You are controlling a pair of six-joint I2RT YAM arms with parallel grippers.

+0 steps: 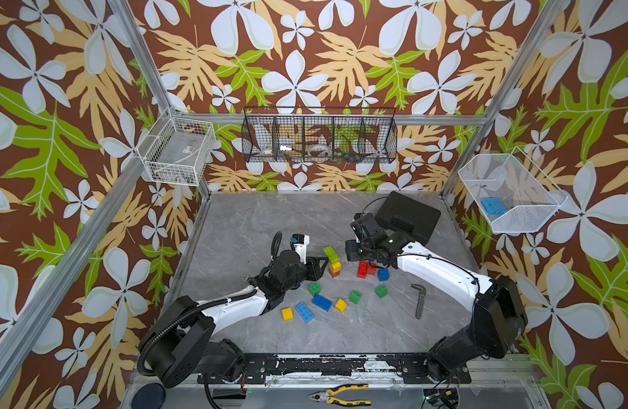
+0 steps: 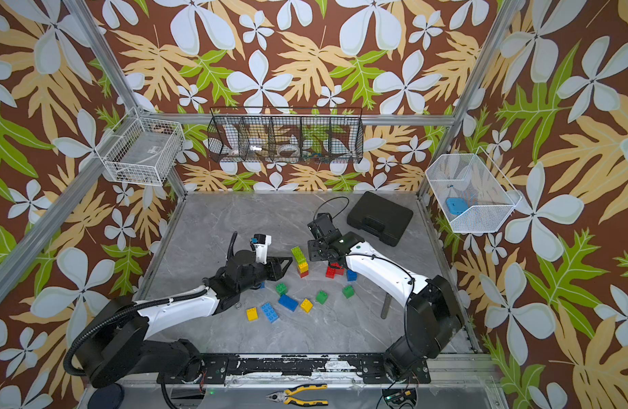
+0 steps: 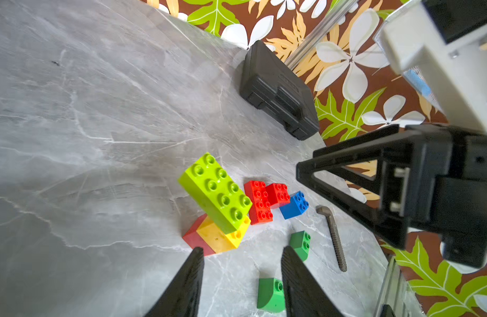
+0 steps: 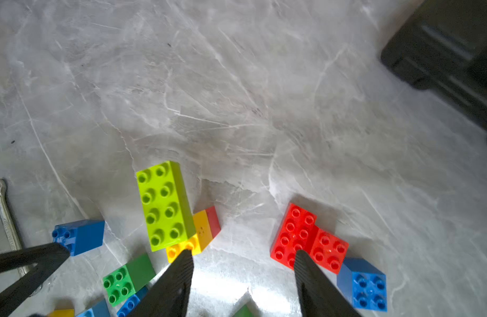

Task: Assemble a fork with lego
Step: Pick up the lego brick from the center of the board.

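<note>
On the grey marbled surface, a long lime-green studded plastic brick overhangs a small yellow brick stacked on a red brick, mid-scene. The left hand sits just left of that stack, jaws partly spread, gripping nothing. The right hand hangs just right of it, jaws likewise apart and empty, beside two joined red bricks and a blue square brick. Nearer lie loose green, blue and yellow bricks.

The lime-green 2x4 brick is glossy, smooth plastic, like the red bricks beside it. Around it the tabletop is smooth grey marble-look with a soft sheen; beyond it the black case is matt ribbed plastic.
</note>
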